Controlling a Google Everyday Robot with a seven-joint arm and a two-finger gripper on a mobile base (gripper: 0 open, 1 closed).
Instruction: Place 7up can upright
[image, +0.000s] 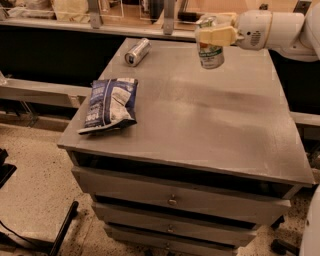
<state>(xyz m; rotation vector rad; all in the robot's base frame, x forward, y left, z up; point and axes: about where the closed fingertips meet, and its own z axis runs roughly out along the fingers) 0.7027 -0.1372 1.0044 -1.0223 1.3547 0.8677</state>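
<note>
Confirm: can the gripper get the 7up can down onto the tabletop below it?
Probably yes. The gripper holds the 7up can upright over bare tabletop; the silver can and chip bag lie well aside.

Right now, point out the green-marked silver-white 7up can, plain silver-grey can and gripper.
7up can (211, 55): camera view, green label.
plain silver-grey can (138, 51): camera view, its side.
gripper (213, 30): camera view, between fingertips, gripping 7up can's upper half.

Pincer (214, 36) over table (200, 130) rear clasps and half-hides 7up can (211, 56)
</note>
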